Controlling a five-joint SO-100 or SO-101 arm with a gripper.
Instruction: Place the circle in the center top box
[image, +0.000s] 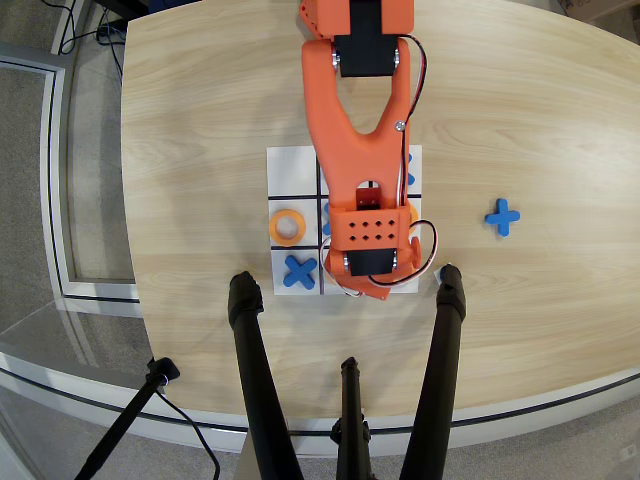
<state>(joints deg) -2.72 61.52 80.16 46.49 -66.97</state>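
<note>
Reaching down from the desk's far edge in the overhead view, the orange arm (362, 150) is stretched over the middle column of the white board (292, 168), with its wrist block covering the board's bottom row. The jaws are hidden beneath the wrist, so whether they are open or closed cannot be told. The center top box, the middle cell of the row nearest the desk's lower edge, is almost wholly covered by the arm, and no ring can be made out inside it. One orange circle (288, 227) is seen lying flat in the left cell of the middle row, clear of the arm. A blue cross (299, 270) is set in the bottom-left cell just below that ring. Another blue cross (502, 216) is lying on the bare desk (200, 120), well apart from the board toward the right edge. Black tripod legs (250, 370) are seen crossing the desk's lower edge.
</note>
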